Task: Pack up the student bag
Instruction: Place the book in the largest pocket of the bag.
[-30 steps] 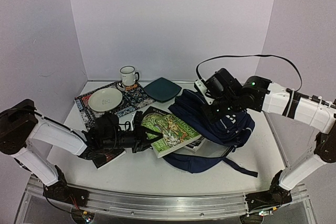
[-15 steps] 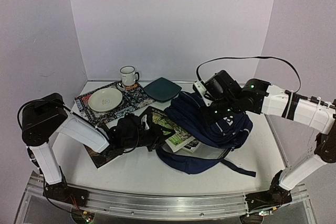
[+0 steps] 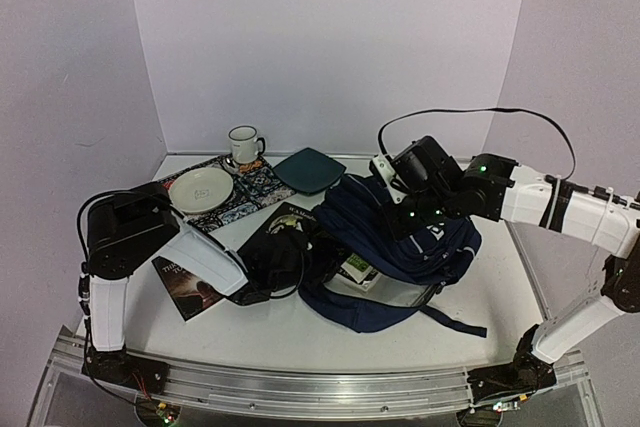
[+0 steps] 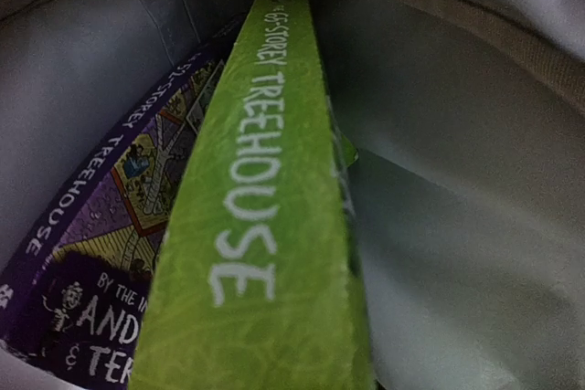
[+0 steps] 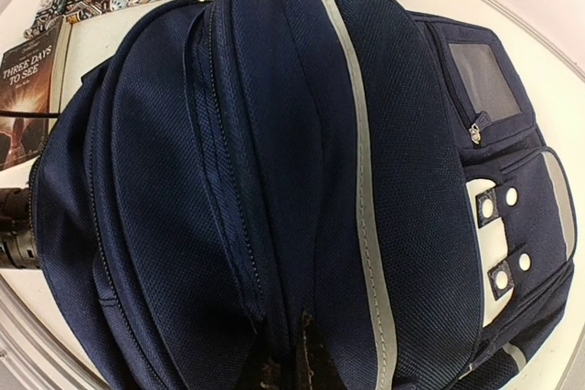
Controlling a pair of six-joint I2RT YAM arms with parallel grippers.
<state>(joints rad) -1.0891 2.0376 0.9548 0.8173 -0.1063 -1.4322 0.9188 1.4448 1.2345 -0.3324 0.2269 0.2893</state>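
Left gripper (image 3: 300, 260) slid clamped green book (image 4: 265, 226) into navy backpack (image 5: 302, 134), right gripper (image 5: 300, 344) pinching fabric

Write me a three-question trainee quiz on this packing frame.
1. True or false: the green book has its front end inside the backpack.
2. What stands behind the pale plate? A mug, B bottle, C lamp.
3. Which arm's jaws pinch the backpack's fabric?
Key: 1 true; 2 A; 3 the right arm.
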